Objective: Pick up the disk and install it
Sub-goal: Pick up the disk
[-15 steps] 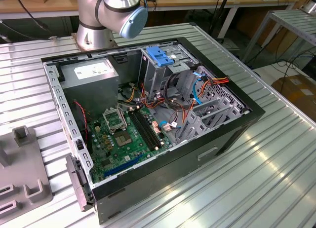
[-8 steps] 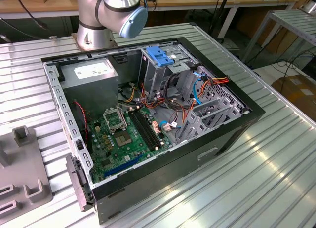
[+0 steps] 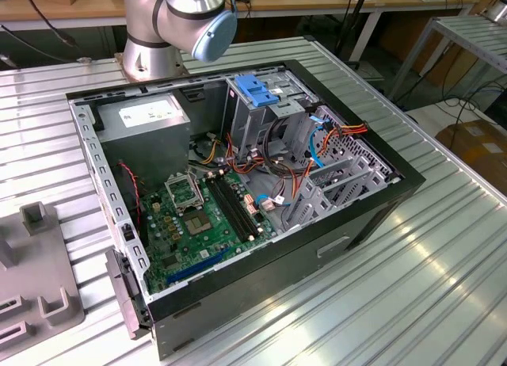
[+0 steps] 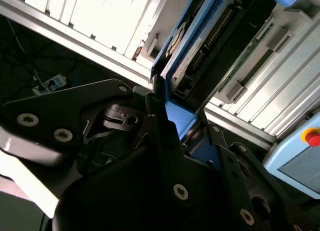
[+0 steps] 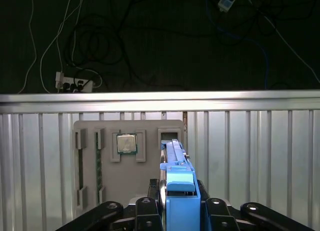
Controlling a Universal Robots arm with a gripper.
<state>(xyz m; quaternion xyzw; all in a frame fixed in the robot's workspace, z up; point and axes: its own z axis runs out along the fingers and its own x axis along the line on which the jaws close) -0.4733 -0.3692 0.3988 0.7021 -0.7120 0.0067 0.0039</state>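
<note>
**Jaws:** black, pressed against the two flat faces of the disk [image 5: 176,183] and pinching it between them.

**Disk:** held on edge, its light-blue bracket [image 5: 179,191] nearest the first wrist camera. In the second wrist view the disk [image 4: 197,51] shows a labelled face and a row of connector pins, with the bracket [image 4: 179,117] just above the black jaw housing.

**Grey tray [image 5: 107,183]:** lies directly beyond the held disk on the slatted metal surface [image 5: 250,166]. It carries a square processor chip [image 5: 126,143] in one recess and a green memory stick [image 5: 98,166] in a narrow slot beside it. It cannot be told whether the disk's far edge hangs free of the tray or is seated in it.

**Floor:** beyond the surface's edge, dark, with loose cables and a white power strip [image 5: 72,83].

**Pendant [image 4: 300,156]:** pale blue with a red button, at the rim of the second wrist view.

**Computer case [image 3: 372,211]:** lies open on its side on the surface [image 3: 412,295], well apart from the tray side. Inside are:
- a green motherboard [image 3: 198,215];
- a grey box with a white sticker [image 3: 146,116];
- a metal cage topped by a blue handle [image 3: 257,89];
- red and orange wiring.

**Arm [image 3: 178,21]:** silver and blue, its base standing behind the case.
</note>
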